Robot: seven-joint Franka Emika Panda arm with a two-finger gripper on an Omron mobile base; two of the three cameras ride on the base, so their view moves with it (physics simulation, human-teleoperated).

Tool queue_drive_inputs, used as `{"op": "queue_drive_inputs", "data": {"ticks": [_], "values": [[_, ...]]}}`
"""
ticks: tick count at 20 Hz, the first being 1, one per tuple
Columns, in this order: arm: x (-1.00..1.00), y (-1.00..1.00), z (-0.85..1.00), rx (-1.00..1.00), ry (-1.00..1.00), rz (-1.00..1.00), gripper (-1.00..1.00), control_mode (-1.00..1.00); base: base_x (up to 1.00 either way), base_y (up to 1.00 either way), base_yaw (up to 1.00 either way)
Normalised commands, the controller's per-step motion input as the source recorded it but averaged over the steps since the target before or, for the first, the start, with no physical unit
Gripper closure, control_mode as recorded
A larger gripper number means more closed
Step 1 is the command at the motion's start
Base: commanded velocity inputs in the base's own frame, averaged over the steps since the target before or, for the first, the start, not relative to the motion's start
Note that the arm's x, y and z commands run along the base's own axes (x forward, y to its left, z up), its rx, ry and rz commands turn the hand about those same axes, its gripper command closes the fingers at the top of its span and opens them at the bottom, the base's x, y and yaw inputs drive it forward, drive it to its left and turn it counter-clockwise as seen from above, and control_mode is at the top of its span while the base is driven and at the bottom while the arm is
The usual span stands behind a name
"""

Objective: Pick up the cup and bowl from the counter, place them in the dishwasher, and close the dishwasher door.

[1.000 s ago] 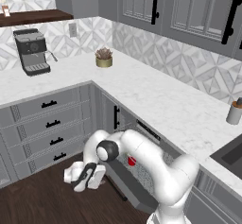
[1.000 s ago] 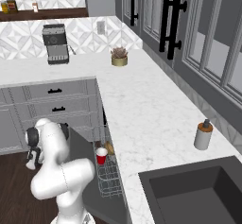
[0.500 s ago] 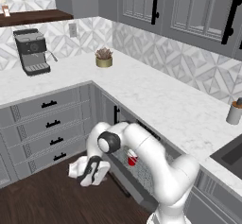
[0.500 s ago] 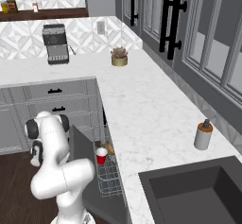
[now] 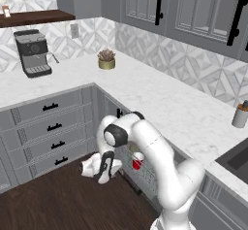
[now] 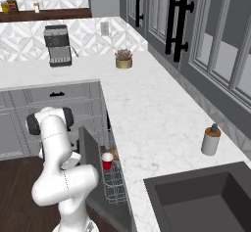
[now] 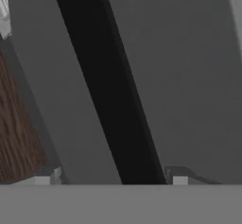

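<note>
In the left base view we see our arm bend down from the lower right of the frame, the elbow joint near the centre, and the hand hangs low at lower centre-left, over the dark wood floor [image 5: 43, 200], with the gripper [image 5: 102, 175] close to the dishwasher door [image 6: 90, 155]. In the right base view the arm stands at the lower left, folded down in front of that door, which is raised most of the way but still tilted out from the dishwasher [image 6: 115, 187].

In the hand view the grey door panel [image 7: 189, 76] is very close, with its black bar handle [image 7: 113, 100] running slantwise from top to bottom. The jaws stand wide open, but we cannot tell whether they touch the handle.

The cup [image 6: 107, 160] sits upright in the white wire rack [image 6: 115, 182] inside the dishwasher; in the left base view it shows red at the centre [image 5: 137, 161]. We cannot make out the bowl. The worktop [image 5: 160, 98] runs along the corner above.
</note>
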Motion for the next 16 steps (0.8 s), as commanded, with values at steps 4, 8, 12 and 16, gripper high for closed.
{"op": "queue_drive_inputs", "data": {"ticks": [4,8,12,16], "values": [[-0.03,-1.00,0.00,-0.67,-0.15,0.00,-1.00,-1.00,0.00,0.00,0.00],[-0.08,-1.00,0.00,-0.88,-0.13,-0.03,-1.00,-1.00,0.00,0.00,0.00],[-0.10,-1.00,-0.03,-1.00,-0.18,-0.08,-1.00,-1.00,0.00,0.00,0.00],[-0.02,-0.37,-0.08,-1.00,-0.32,-0.13,-1.00,-1.00,0.00,0.00,0.00]]}}
